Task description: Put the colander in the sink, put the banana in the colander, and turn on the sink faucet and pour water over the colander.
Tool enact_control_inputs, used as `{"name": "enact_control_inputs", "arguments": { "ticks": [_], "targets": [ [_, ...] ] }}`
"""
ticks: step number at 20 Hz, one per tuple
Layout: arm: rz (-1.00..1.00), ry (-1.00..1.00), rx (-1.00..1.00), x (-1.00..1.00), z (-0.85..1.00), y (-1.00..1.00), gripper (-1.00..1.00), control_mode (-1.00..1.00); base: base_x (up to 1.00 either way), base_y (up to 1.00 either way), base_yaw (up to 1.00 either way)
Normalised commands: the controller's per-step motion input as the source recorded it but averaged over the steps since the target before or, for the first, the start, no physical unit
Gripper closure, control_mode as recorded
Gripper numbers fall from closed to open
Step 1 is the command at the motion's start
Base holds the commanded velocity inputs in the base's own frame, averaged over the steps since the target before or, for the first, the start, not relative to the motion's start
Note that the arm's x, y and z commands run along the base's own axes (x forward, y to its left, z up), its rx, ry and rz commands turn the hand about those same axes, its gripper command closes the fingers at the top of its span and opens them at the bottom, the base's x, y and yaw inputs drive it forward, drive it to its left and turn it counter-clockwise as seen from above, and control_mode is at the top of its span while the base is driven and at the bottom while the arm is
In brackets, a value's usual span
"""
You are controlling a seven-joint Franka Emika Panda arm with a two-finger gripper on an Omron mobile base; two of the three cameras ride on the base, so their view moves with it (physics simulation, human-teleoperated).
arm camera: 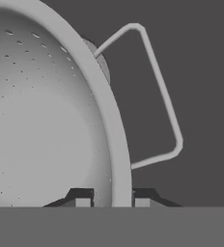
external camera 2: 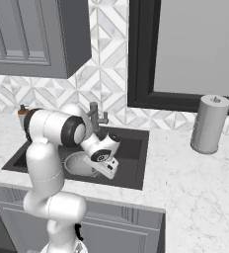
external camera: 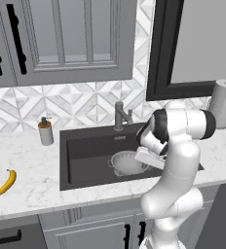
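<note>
The pincer (arm camera: 112, 202) is clenched on the rim of the round, perforated silver-grey metal colander (arm camera: 46, 120): stiff, light, slick; its wire handle (arm camera: 157, 96) sits just beyond.

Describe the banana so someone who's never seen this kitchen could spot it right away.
Start at the black sink set in the white marble counter. Go left past the soap dispenser toward the counter's front edge; the banana lies there alone. It is the one curved yellow thing, with dark tips.
</note>
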Motion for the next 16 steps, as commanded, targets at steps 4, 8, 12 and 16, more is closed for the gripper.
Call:
{"name": "enact_control_inputs", "arguments": {
  "ticks": [4, 8, 12, 16],
  "targets": [
    [0.00, 0.00, 0.00, 0.02, -0.34, 0.00, 1.00, -1.00, 0.00, 0.00, 0.00],
    [0.00, 0.00, 0.00, 0.03, -0.24, 0.00, 1.00, -1.00, 0.00, 0.00, 0.00],
    [0.00, 0.00, 0.00, 0.03, -0.26, 0.01, 1.00, -1.00, 0.00, 0.00, 0.00],
    [0.00, 0.00, 0.00, 0.09, -0.22, 0.01, 1.00, -1.00, 0.00, 0.00, 0.00]
  ]
}}
